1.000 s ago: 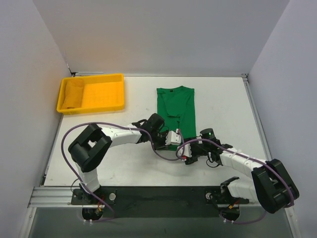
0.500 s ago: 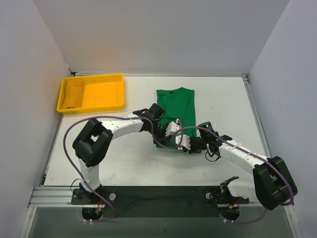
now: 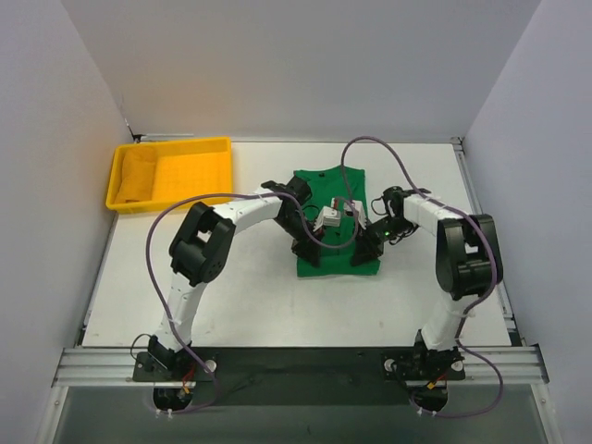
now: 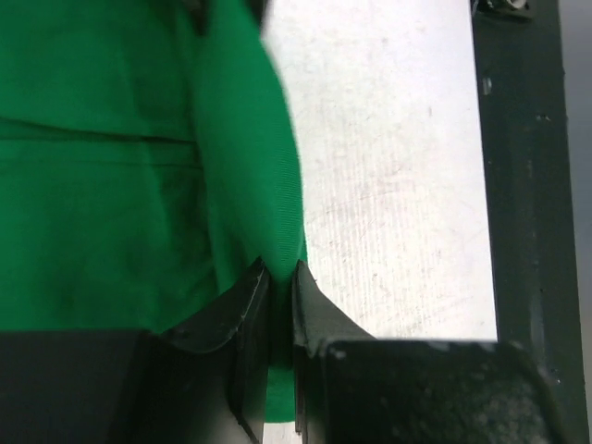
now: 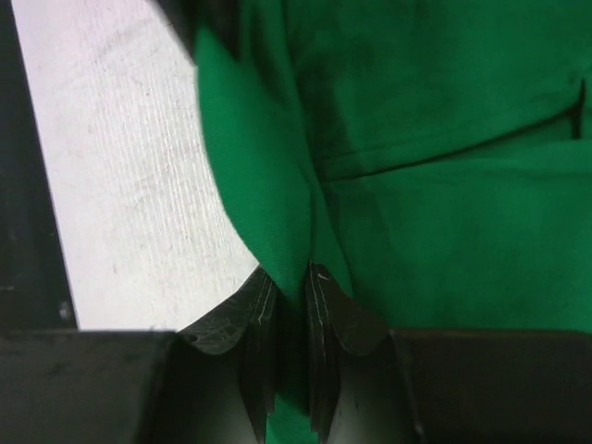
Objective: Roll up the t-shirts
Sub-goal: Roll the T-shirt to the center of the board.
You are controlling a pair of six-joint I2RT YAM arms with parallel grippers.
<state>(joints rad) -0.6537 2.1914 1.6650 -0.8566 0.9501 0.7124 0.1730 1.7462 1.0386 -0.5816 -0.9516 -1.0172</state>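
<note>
Our left tool (image 4: 280, 270) is nearly closed, its two dark fingers pinching a raised fold of the green t-shirt (image 4: 111, 185). Our right tool (image 5: 285, 273) grips a like fold in the same way. The shirt lies on the white desk (image 3: 231, 296), right of the middle, with its long axis running from near to far and the neck end toward the far wall. The yellow tray (image 3: 171, 203) sits well apart at the far left.
</note>
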